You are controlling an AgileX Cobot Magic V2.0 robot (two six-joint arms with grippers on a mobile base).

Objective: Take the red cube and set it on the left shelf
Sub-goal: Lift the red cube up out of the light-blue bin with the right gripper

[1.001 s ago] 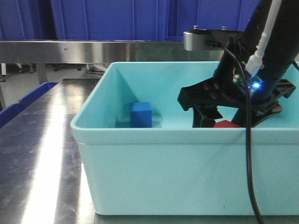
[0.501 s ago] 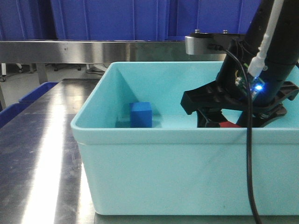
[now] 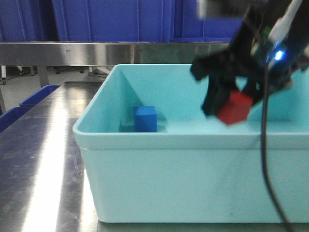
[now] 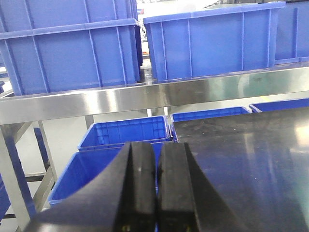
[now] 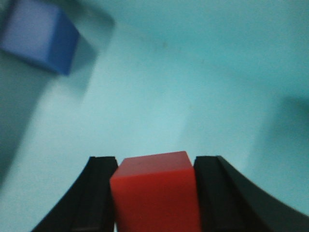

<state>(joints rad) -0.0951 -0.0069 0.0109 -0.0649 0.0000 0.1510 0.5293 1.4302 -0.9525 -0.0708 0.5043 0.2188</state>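
My right gripper (image 3: 232, 104) is shut on the red cube (image 3: 235, 107) and holds it in the air inside the teal bin (image 3: 145, 159), around rim height at the right. In the right wrist view the red cube (image 5: 157, 193) fills the gap between both black fingers (image 5: 102, 193) of the right gripper (image 5: 155, 160), well above the bin floor. The left shelf (image 3: 96, 50) runs as a steel rail behind the bin. My left gripper (image 4: 157, 147) is shut on nothing and faces the left shelf (image 4: 145, 99) from beside the table.
A blue cube (image 3: 146, 118) rests on the bin floor at the left, also in the right wrist view (image 5: 41, 36). Large blue crates (image 4: 207, 41) stand on the shelf. More blue crates (image 4: 125, 133) sit low beside the steel tabletop (image 4: 251, 154).
My right gripper has risen from the bin floor with the red cube, which now hangs clear at rim height. The blue cube has not moved.
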